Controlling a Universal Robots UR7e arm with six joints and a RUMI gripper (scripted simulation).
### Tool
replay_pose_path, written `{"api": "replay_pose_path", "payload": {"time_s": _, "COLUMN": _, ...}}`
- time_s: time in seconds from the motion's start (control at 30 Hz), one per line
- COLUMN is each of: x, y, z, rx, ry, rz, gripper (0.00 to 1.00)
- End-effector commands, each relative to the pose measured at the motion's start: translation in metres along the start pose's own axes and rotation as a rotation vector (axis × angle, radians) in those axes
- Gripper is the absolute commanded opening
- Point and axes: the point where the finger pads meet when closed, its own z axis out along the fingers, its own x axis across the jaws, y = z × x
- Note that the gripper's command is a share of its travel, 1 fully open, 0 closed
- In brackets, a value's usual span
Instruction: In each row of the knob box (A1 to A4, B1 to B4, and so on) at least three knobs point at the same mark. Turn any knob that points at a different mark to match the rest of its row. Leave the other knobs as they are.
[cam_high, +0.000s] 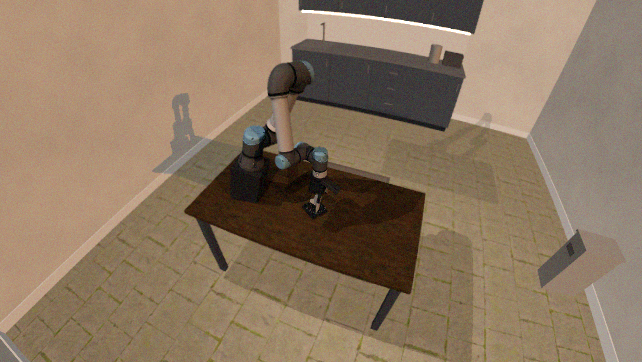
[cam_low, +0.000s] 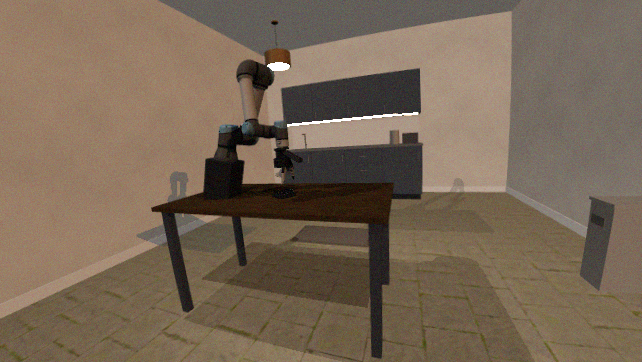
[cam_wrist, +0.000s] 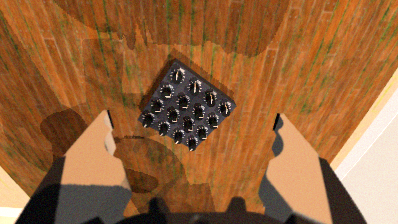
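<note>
The knob box (cam_wrist: 187, 107) is a small black square with several round black knobs with white pointer marks. It lies flat on the wooden table, turned like a diamond in the wrist view. It also shows as a small dark slab in the top view (cam_high: 315, 210) and in the exterior view (cam_low: 283, 193). My gripper (cam_wrist: 195, 113) hangs above the box, clear of it, with its two tan fingers spread wide to either side and nothing between them. The gripper shows above the box in the top view (cam_high: 316, 199). The pointer directions are too small to read surely.
The arm's dark base block (cam_high: 248, 181) stands at the table's back left corner. The table's right edge (cam_wrist: 367, 120) lies close to the right finger in the wrist view. A grey counter (cam_high: 377, 82) stands along the far wall.
</note>
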Motion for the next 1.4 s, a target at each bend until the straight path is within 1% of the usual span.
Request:
{"api": "replay_pose_path", "payload": {"time_s": 0.0, "x": 0.000, "y": 0.000, "z": -0.009, "rx": 0.001, "ry": 0.000, "rz": 0.000, "gripper": 1.00}}
{"api": "replay_pose_path", "payload": {"time_s": 0.2, "x": 0.000, "y": 0.000, "z": -0.030, "rx": 0.001, "ry": 0.000, "rz": 0.000, "gripper": 1.00}}
{"api": "replay_pose_path", "payload": {"time_s": 0.27, "x": 0.000, "y": 0.000, "z": -0.030, "rx": 0.001, "ry": 0.000, "rz": 0.000, "gripper": 1.00}}
{"api": "replay_pose_path", "payload": {"time_s": 0.77, "x": 0.000, "y": 0.000, "z": -0.091, "rx": 0.001, "ry": 0.000, "rz": 0.000, "gripper": 1.00}}
{"api": "replay_pose_path", "payload": {"time_s": 0.83, "x": 0.000, "y": 0.000, "z": -0.091, "rx": 0.001, "ry": 0.000, "rz": 0.000, "gripper": 1.00}}
{"api": "replay_pose_path", "payload": {"time_s": 0.97, "x": 0.000, "y": 0.000, "z": -0.101, "rx": 0.001, "ry": 0.000, "rz": 0.000, "gripper": 1.00}}
{"api": "replay_pose_path", "payload": {"time_s": 1.1, "x": 0.000, "y": 0.000, "z": -0.107, "rx": 0.001, "ry": 0.000, "rz": 0.000, "gripper": 1.00}}
{"api": "replay_pose_path", "payload": {"time_s": 1.37, "x": 0.000, "y": 0.000, "z": -0.109, "rx": 0.001, "ry": 0.000, "rz": 0.000, "gripper": 1.00}}
